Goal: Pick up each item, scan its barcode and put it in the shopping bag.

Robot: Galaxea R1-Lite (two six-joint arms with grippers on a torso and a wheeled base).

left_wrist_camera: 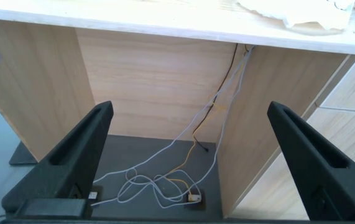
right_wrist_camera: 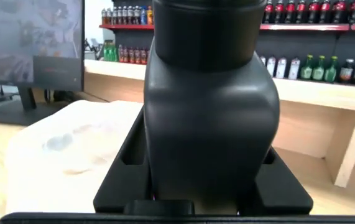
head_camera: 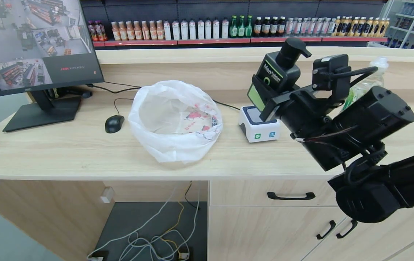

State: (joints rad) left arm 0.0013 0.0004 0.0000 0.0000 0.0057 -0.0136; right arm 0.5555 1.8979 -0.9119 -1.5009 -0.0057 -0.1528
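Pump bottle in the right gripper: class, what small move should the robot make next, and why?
Probably tilt the pump bottle so its barcode side faces the scanner's window. The right gripper is shut on it just above the scanner, no barcode shows, and the open shopping bag lies to the robot's left.

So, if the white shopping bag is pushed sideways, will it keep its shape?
Probably it folds in: the shopping bag is thin, crumpled plastic with no stiff frame visible. It looks light, so it may also slide on the smooth counter. The pump bottle in the right hand could press the rim down if lowered off-centre.
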